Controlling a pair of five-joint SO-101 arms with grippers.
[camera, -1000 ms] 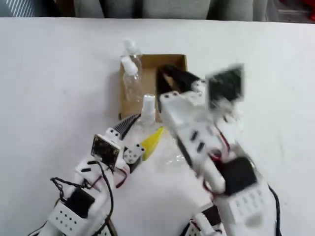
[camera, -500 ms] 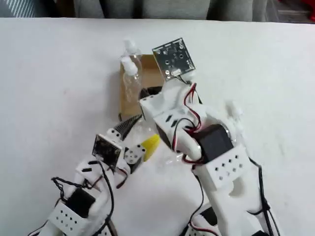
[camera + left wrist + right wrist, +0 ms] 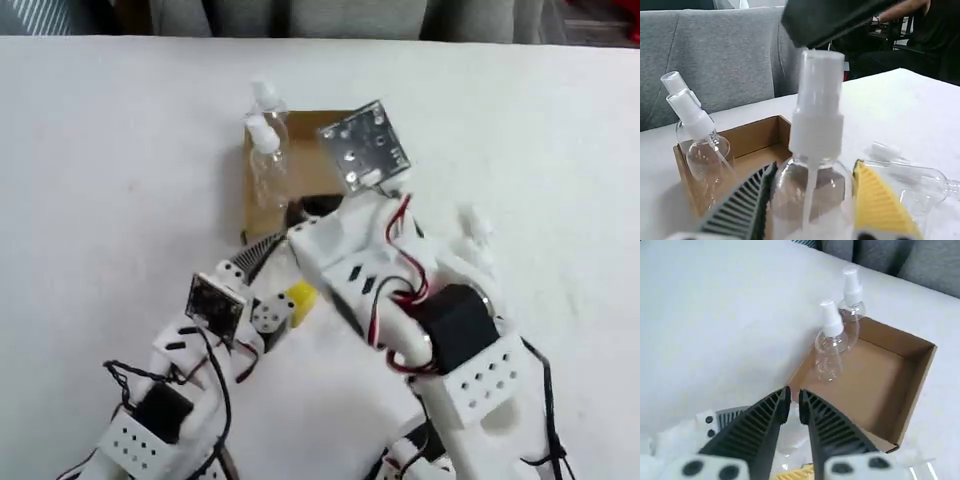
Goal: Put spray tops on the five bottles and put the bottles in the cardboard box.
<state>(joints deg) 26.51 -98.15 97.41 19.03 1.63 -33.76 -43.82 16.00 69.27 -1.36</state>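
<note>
Under the right arm (image 3: pixel 440 330), in the high view, the middle of the table (image 3: pixel 120 150) is covered, and so is whatever stands between the two grippers there. Only the yellow finger (image 3: pixel 300 296) and the dark ribbed finger (image 3: pixel 262 250) of the left gripper (image 3: pixel 283 272) stick out from beneath it.

The left wrist view shows what is hidden. The left gripper pinches an upright bottle (image 3: pixel 812 195) between those two fingers, just in front of the cardboard box (image 3: pixel 757 135). The bottle's base is cut off. A spray top (image 3: pixel 817 100) sits on its neck, and a dark part of the right gripper (image 3: pixel 794 392) lies right over the cap; I cannot tell whether they touch. In the right wrist view the right gripper's fingers (image 3: pixel 760 425) are pressed nearly together with a thin slit between them, and the whitish top of the pinched bottle shows in the slit.

Four bottles can be counted. Three are capped. Besides the pinched one, a nearer bottle (image 3: pixel 830 352) and a farther bottle (image 3: pixel 852 307) lean side by side along one wall of the cardboard box. The fourth, a bare bottle (image 3: pixel 912 180), lies on its side on the table near the yellow finger, its open neck cut off at the frame edge. A fifth cannot be made out. One loose spray top (image 3: pixel 470 222) lies on the table just beside the right arm, partly masked by it.
</note>
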